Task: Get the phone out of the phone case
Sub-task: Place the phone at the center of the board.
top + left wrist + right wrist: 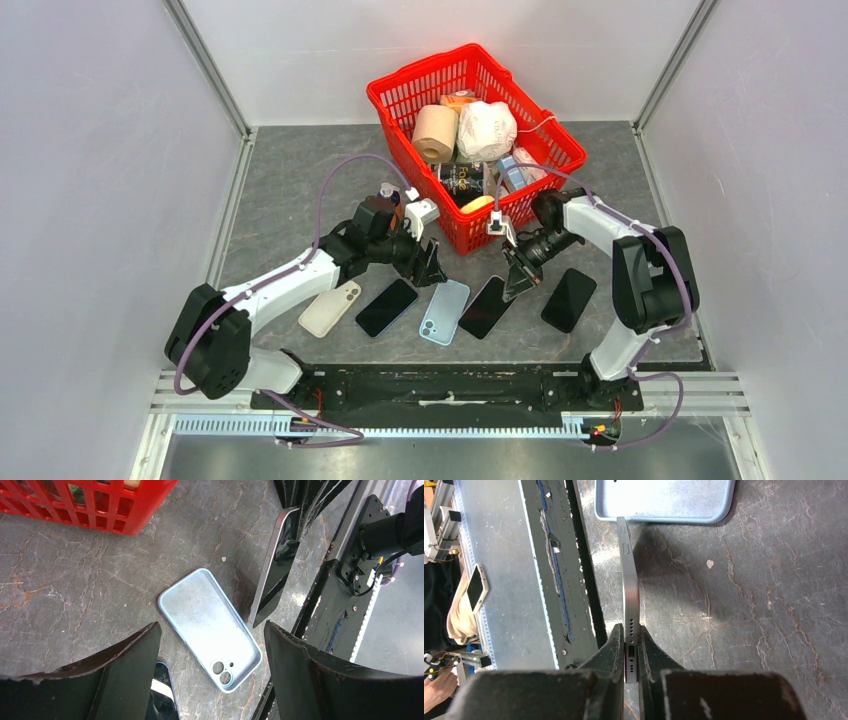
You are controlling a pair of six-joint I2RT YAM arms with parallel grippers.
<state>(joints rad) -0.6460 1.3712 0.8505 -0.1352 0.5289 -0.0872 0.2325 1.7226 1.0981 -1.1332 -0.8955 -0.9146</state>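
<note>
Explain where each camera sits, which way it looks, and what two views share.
Top external: above and behind the arm bases, looking down on the grey stone-patterned table, red plastic basket, left arm and right arm.
Left wrist: on the left arm, looking down at the empty light blue phone case; its open black fingers frame it.
Right wrist: on the right arm, looking along the thin dark phone, clamped on edge between its fingers.
Shared: both wrist views show that case and phone.

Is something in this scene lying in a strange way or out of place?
One phone is up on its thin edge beside the empty blue case, pinched at its port end by the right gripper, while the other phones lie flat on the table. No spill or damage shows.
</note>
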